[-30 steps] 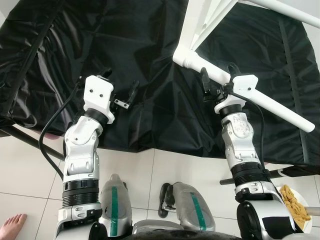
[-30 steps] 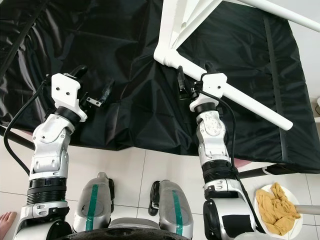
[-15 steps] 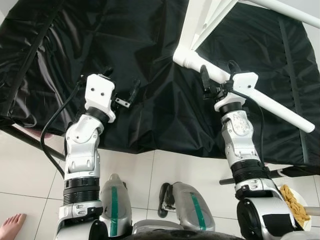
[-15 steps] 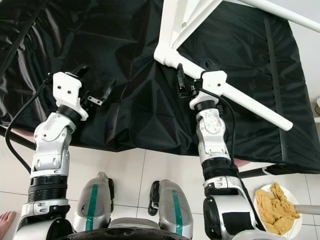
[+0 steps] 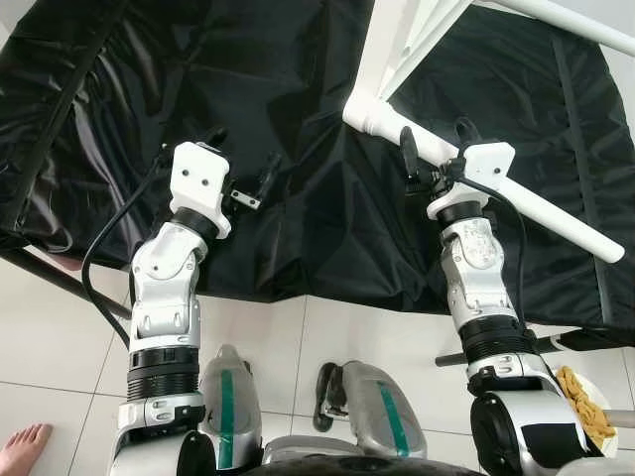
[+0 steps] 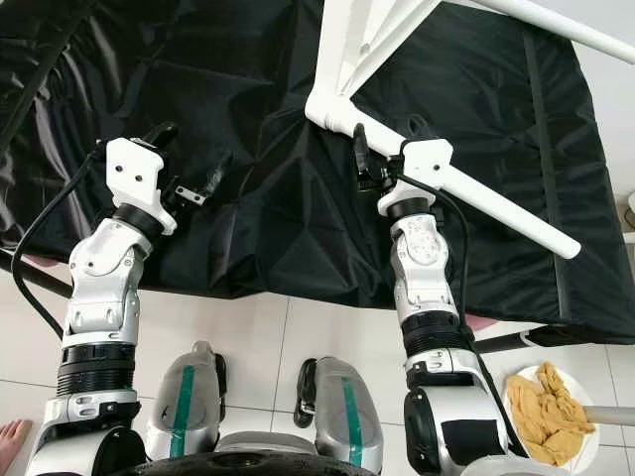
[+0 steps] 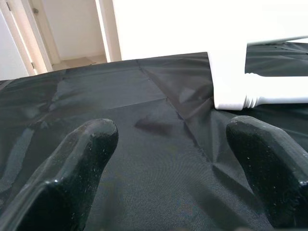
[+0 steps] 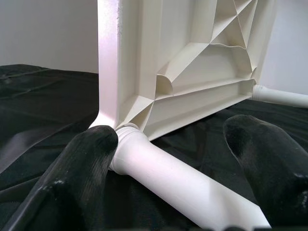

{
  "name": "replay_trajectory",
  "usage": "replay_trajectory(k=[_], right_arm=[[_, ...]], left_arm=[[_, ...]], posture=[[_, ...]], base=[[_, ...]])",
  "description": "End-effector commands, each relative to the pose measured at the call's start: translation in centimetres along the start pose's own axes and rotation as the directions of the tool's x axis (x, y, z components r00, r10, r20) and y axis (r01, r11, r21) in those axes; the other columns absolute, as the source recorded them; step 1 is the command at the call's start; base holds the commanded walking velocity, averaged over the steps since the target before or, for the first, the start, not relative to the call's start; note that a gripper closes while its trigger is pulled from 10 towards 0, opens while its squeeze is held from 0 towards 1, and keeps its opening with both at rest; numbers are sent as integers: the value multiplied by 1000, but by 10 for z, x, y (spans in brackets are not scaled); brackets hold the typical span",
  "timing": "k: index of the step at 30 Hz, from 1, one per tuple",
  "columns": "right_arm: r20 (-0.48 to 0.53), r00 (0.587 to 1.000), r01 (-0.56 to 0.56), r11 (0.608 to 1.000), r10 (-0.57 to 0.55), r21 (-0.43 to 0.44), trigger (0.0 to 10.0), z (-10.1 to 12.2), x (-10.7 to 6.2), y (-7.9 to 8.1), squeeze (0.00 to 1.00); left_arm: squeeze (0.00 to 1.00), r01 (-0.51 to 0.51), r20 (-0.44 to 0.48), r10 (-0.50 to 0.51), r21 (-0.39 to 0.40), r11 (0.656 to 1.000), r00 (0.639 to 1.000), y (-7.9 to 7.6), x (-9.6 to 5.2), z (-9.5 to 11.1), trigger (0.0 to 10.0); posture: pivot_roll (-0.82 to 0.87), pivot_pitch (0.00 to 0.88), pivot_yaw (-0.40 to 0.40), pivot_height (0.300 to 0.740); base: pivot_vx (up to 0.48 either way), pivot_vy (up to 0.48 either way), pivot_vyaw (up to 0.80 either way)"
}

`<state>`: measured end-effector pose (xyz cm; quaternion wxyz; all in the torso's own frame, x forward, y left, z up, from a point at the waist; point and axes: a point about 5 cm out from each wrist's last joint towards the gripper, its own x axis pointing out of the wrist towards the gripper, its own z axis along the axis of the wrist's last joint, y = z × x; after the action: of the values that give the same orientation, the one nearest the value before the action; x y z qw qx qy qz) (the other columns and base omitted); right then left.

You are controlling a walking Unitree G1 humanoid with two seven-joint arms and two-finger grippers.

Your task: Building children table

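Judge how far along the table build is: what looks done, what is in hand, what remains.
Done: two long white plastic legs sit in corner sockets of the white ribbed tabletop, lying on black cloth.
In hand: the right gripper straddles one leg, fingers open.
Left: the left gripper hovers open; whether legs remain, I cannot tell.

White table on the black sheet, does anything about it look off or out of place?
The white table lies tipped on its side on the black sheet, ribbed underside exposed, two legs sticking out sideways. The right gripper straddles one leg, open. This fits mid-assembly; no damage shows.
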<state>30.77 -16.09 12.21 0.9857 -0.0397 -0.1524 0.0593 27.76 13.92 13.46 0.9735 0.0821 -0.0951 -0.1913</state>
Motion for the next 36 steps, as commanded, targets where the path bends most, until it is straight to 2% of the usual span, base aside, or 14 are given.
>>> replay_trajectory(k=[1,36], right_arm=[[-6,1000,20,1000,-20,1,10000,-2,-1,-3,0],[-7,1000,-13,1000,13,-9,10000,-3,3,-2,0]], left_arm=[[0,-255,-8,255,-73,964,967,-1,2,-3,10000],[0,-233,-2,233,-54,971,972,-3,2,-4,10000]], posture=[[109,0,-85,740],[131,0,-95,740]], base=[[0,0,0],[0,0,0]])
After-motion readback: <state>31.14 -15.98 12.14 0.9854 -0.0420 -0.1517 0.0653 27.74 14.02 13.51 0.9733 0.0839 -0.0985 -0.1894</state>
